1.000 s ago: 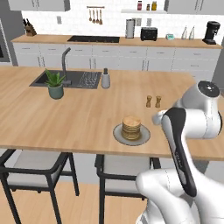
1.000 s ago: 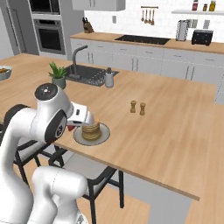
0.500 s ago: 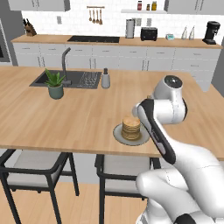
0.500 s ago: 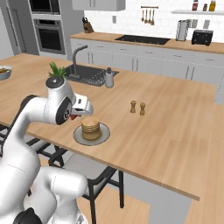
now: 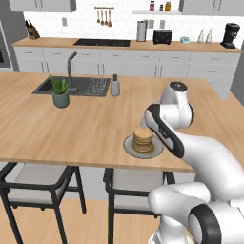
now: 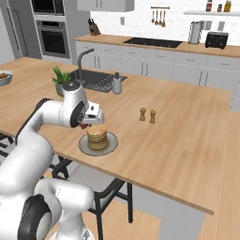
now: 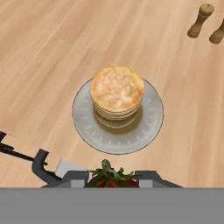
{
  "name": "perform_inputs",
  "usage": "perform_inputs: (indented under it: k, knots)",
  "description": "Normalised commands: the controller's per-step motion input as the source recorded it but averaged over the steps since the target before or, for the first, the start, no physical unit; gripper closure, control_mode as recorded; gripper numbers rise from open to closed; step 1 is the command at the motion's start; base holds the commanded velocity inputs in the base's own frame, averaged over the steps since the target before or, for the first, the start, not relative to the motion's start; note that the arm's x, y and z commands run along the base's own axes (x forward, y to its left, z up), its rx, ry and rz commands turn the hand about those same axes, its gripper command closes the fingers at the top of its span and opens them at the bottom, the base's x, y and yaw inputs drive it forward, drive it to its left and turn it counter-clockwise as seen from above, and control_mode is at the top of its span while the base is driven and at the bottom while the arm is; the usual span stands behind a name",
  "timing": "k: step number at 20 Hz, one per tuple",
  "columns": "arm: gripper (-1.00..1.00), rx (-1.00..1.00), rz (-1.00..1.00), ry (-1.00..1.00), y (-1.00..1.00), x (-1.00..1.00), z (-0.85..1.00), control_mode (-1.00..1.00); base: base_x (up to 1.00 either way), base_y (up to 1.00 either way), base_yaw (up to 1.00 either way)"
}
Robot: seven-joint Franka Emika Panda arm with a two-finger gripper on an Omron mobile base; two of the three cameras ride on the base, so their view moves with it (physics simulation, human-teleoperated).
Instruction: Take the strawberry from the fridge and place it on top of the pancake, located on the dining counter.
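Note:
The pancake (image 7: 117, 89) is a golden stack on a round grey plate (image 7: 148, 127) near the front edge of the light-wood dining counter (image 5: 71, 128). My gripper (image 7: 112, 181) is shut on the strawberry (image 7: 108, 174), red with green leaves, held just short of the plate on its near side. From the right base view the gripper (image 6: 88, 124) hangs a little above and left of the pancake (image 6: 97, 136). In the left base view my forearm is to the right of the pancake (image 5: 142, 139). The fridge (image 6: 11, 28), grey with a dark bar handle, stands at the far left, doors shut.
Two brown shakers (image 6: 147, 115) stand beyond the plate, also seen as shakers (image 7: 202, 19) from the hand. A potted plant (image 5: 60, 91), the sink (image 5: 71, 86) and a soap bottle (image 5: 115, 86) lie further left. Chairs (image 5: 38, 176) sit under the counter's front edge.
The arm has swung from the counter's near right edge in over the counter, carrying the strawberry to just beside the pancake. The pancake and plate have not moved.

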Motion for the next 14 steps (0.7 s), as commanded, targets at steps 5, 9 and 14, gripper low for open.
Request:
perform_inputs:
  k: [5, 9, 14]
  knots:
    - [1.00, -0.02, 0.00, 0.18, 0.00, 0.47, -0.21, -1.00, 0.00, 0.00, 0.00]
    - [1.00, -0.02, 0.00, 0.12, 0.00, 0.37, -0.34, -1.00, 0.00, 0.00, 0.00]
    - [1.00, -0.01, 0.00, 0.05, 0.00, 0.24, -0.33, -1.00, 0.00, 0.00, 0.00]
